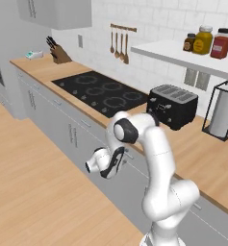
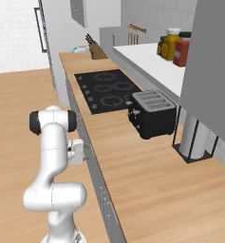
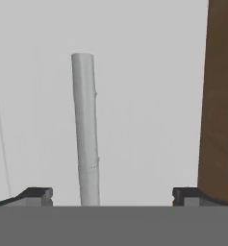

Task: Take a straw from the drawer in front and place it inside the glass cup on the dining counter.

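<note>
The gripper [image 3: 113,194] hangs close in front of the drawer [image 3: 144,96], its two dark fingertips [image 3: 36,194] standing wide apart with nothing between them. Between those tips the drawer's silver bar handle [image 3: 86,129] runs as a slim cylinder; in the hand view its long axis goes up the picture, leaning slightly left, with one rounded end showing at the top. The drawer front behind it is flat, plain light grey and closed. A strip of the worktop's light wooden edge [image 3: 219,96] runs along the right side of the hand view, so the handle lies parallel to that edge, just below it.

In the left base view the gripper [image 1: 94,166] is turned toward the grey cabinet fronts under the front edge of the wall worktop [image 1: 197,149]. Further in on the worktop stands a black toaster [image 1: 173,105], with a paper-towel roll in a black wire holder [image 1: 223,113] beyond it toward the right end. To the left lies a black hob [image 1: 103,91]. At the far left end are a knife block [image 1: 60,53] and a small pale dish [image 1: 33,55]. Wooden utensils [image 1: 119,43] hang on the white tiled wall, and jars [image 1: 204,41] stand on a white shelf. The floor is light wood.
</note>
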Available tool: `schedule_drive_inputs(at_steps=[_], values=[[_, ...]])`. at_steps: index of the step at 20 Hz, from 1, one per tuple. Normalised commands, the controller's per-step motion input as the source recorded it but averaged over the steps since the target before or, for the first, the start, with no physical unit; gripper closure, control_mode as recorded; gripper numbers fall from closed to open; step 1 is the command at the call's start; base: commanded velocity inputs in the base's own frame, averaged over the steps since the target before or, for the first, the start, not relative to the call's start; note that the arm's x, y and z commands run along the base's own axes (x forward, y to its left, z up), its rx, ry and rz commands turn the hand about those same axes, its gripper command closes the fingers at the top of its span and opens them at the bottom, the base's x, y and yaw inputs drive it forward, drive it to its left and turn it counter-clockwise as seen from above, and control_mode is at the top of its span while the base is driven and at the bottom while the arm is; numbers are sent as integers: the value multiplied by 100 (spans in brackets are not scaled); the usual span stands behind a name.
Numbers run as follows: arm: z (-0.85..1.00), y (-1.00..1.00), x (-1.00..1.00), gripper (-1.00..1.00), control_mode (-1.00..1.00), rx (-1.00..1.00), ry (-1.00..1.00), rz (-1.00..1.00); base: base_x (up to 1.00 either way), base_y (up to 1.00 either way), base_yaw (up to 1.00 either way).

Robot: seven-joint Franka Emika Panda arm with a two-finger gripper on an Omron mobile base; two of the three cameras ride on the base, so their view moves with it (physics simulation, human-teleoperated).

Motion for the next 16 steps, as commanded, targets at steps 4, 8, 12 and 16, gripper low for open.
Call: schedule_drive_inputs(at_steps=[4,8,12,16], values=[[-26,-13,47,-100,-100,0,0,0,0,0,0],[-28,-10,44,-100,-100,0,0,0,0,0,0],[-31,-7,32,-100,-100,0,0,1,0,0,0],[-27,-9,21,-100,-100,0,0,1,0,0,0]])
